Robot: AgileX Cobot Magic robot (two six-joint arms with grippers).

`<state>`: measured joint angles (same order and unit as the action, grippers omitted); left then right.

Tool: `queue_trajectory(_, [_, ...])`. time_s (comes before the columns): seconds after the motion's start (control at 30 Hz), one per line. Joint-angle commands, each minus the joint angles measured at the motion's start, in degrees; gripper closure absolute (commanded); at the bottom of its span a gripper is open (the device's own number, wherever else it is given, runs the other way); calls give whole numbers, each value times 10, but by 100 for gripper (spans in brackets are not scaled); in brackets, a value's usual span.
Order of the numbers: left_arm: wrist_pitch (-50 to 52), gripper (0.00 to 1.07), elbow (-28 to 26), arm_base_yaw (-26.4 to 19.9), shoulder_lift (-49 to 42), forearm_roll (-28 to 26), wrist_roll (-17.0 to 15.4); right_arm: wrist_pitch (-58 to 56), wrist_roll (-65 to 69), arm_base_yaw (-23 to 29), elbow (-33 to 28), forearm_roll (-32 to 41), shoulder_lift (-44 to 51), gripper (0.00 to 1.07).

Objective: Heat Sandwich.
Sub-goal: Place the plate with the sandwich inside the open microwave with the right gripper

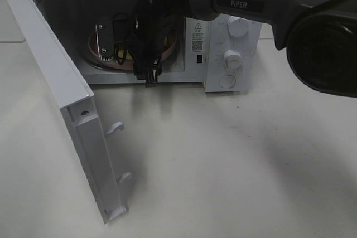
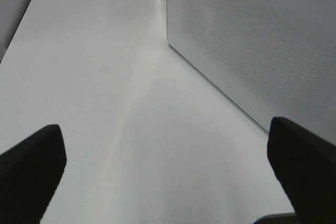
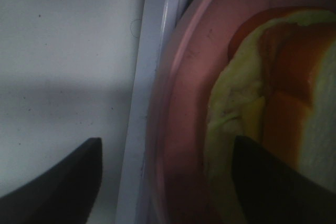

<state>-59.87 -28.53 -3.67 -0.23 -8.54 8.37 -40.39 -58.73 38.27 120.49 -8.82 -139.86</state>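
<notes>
The white microwave (image 1: 231, 54) stands open, with its door (image 1: 56, 82) swung out to the left. The round pink plate (image 1: 169, 45) lies inside it. My right gripper (image 1: 150, 77) reaches down at the oven's front sill. In the right wrist view it (image 3: 167, 145) is open. One finger (image 3: 73, 177) is outside the plate's rim (image 3: 181, 103) and the other (image 3: 268, 182) is over the yellowish-tan sandwich (image 3: 236, 93) on the plate. In the exterior high view my arm hides the sandwich. My left gripper (image 2: 163, 129) is open and empty above the table, beside the microwave's perforated side wall (image 2: 252, 40).
The right arm (image 1: 262, 4) crosses above the microwave from the right. The open door has latch hooks (image 1: 114, 129) that jut toward the table's middle. The control panel has two knobs (image 1: 233, 58) and a button. White tabletop (image 1: 223, 165) lies in front of the oven.
</notes>
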Motion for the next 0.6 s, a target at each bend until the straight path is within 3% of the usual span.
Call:
queue_trajectory(0.03, [8,5,1,3,-15,-1,-2,-7,8,-1,4,4,3,28])
queue_trajectory(0.6, [8,5,1,3,-15,-1,-2,61,24,-1,-87,-17,59,29])
